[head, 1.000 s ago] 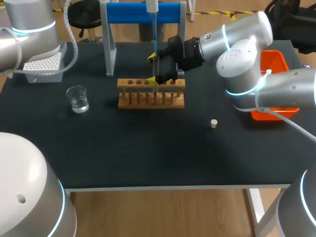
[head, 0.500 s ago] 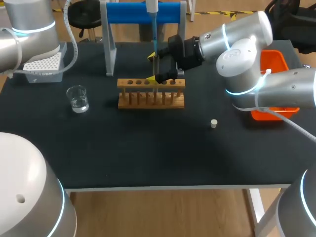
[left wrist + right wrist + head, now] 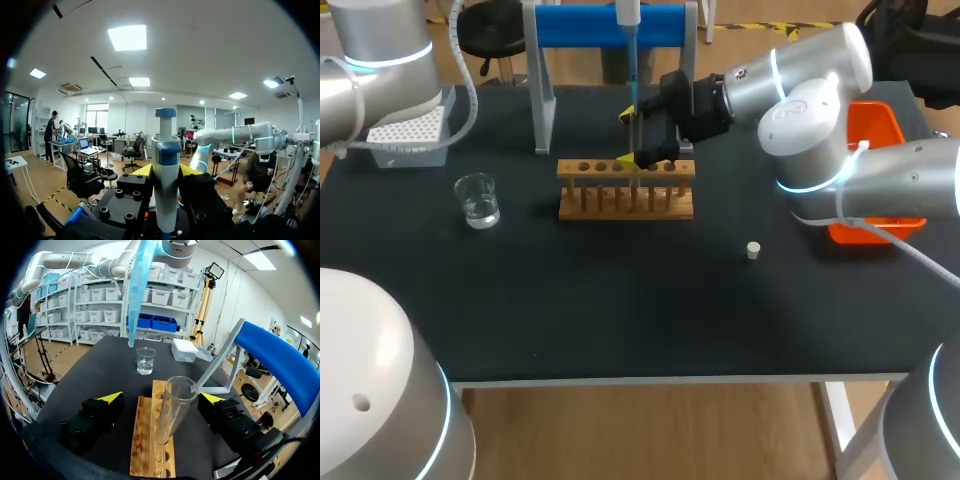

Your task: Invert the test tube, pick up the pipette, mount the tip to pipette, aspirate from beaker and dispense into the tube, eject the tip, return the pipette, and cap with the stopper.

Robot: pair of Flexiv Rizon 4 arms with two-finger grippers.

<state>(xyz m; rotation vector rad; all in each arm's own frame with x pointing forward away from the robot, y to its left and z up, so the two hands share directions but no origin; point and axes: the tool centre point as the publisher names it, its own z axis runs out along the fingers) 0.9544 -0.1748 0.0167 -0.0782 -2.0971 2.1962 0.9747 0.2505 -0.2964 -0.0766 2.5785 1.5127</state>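
The table [image 3: 620,310] in front of the rack [image 3: 626,190] is open, save a stopper [image 3: 753,250] to its front right. A beaker [image 3: 478,200] stands left of the rack. Over it crowd the pipette [image 3: 632,70], tube [image 3: 175,410] and right gripper [image 3: 631,139]. A blue stand [image 3: 610,25] walls the back.
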